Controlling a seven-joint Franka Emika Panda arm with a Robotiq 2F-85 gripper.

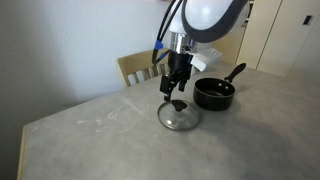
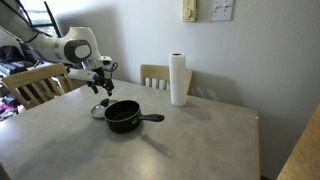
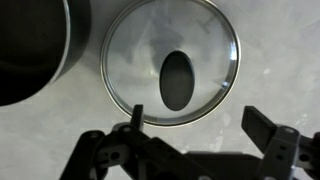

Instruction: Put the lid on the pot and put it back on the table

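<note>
The glass lid with a metal rim and black knob lies flat on the grey table, beside the black pot. In an exterior view the lid is partly hidden behind the pot, whose handle points right. My gripper hangs open and empty just above the lid, also seen in an exterior view. In the wrist view the lid fills the upper middle, the pot is at the left, and my open fingers sit below the lid's rim.
A white paper towel roll stands at the table's far side. Wooden chairs stand along the table edge, one also behind the arm. The table extends widely around the pot.
</note>
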